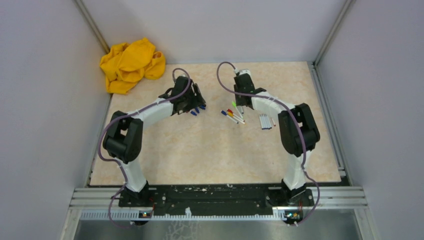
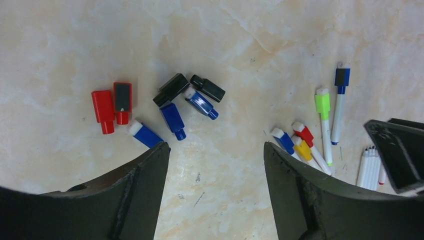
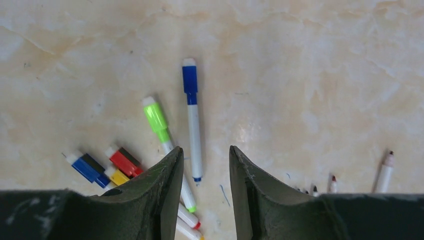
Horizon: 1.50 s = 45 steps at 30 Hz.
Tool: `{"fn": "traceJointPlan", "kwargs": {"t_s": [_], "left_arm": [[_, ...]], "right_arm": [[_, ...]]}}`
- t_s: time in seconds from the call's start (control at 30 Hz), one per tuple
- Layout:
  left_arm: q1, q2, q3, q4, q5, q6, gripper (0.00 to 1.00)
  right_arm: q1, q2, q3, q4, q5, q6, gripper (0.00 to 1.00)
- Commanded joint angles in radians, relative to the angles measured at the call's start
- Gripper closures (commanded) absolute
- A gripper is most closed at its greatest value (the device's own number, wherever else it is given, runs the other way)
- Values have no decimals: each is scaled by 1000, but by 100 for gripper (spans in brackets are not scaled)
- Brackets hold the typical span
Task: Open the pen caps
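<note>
Crumpled yellow cloth [image 1: 131,64] @ table's [image 1: 210,155] far-L corner.

The right gripper [image 3: 205,152] hangs over a beige marbled tabletop [image 3: 310,75], its two dark fingers [image 3: 150,195] parted. A blue-capped pen [image 3: 191,120] lies with its cap at the far end and its near end showing in the gap. Just left of it, a green-capped pen [image 3: 159,125] slants in under the left finger. Farther left, a blue cap [image 3: 86,167], a red cap [image 3: 122,161] and a yellow cap [image 3: 119,176] huddle together. On the right, a few uncapped pens [image 3: 385,172] poke out past the right finger.
</note>
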Motion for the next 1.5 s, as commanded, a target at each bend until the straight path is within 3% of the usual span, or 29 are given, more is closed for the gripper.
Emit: {"fn": "traceJointPlan", "kwargs": {"t_s": [0.0, 0.87, 1.2, 1.33, 1.47], "left_arm": [[17, -41, 17, 57, 73, -11, 22], [34, -47, -3, 103, 98, -13, 20], [35, -37, 1, 108, 110, -16, 20], [36, -22, 6, 126, 177, -16, 20], [35, 28, 9, 243, 321, -36, 20]], "right_arm": [[3, 84, 102, -9, -74, -19, 61], [-51, 234, 187, -50, -126, -7, 65], [-60, 193, 91, -46, -135, 22, 100], [-59, 126, 40, 23, -157, -3, 100], [-53, 22, -17, 102, -215, -19, 100]]}}
